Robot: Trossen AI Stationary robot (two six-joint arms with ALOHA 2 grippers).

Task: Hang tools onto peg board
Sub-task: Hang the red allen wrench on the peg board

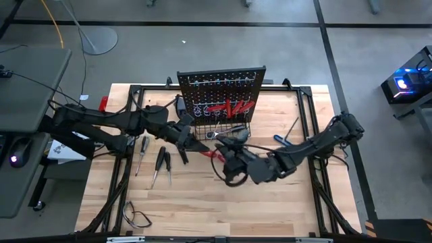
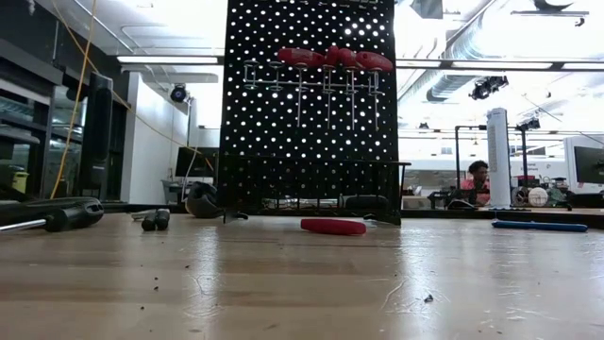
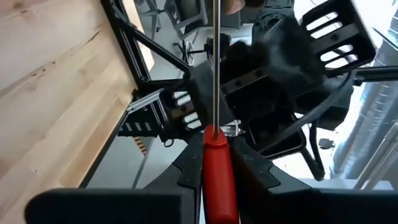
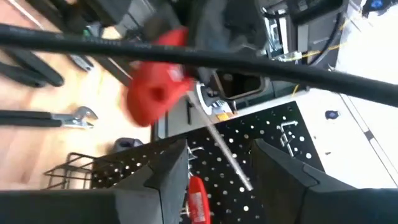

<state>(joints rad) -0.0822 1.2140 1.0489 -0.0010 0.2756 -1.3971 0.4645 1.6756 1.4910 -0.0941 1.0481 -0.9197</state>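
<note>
- Clamping a red-handled screwdriver [image 3: 217, 174] by its handle, the left gripper [image 1: 191, 143] sits over the bench [image 1: 202, 202] just in front of the peg board [image 1: 223, 91]; in the left wrist view the bare steel shaft points straight away from its fingers [image 3: 255, 180], which are pressed on the red handle.
- The right gripper [image 1: 233, 160] hangs close by, facing the left one, and its fingers [image 4: 165, 171] stand spread with the screwdriver's shaft slanting through the gap, touching neither finger.
- The peg board stands upright at the far side of the bench, with several red-handled screwdrivers [image 2: 335, 59] hanging in a row about midway up and a wire basket [image 1: 223, 128] at its foot.
- Another red-handled tool [image 2: 333, 227] lies flat on the bench in front of the board.
- Black-handled tools [image 1: 160, 162] lie on the bench to the left of the grippers, and a blue-handled tool [image 1: 282, 140] lies to the right.
- A pair of safety glasses rests near the front edge.
</note>
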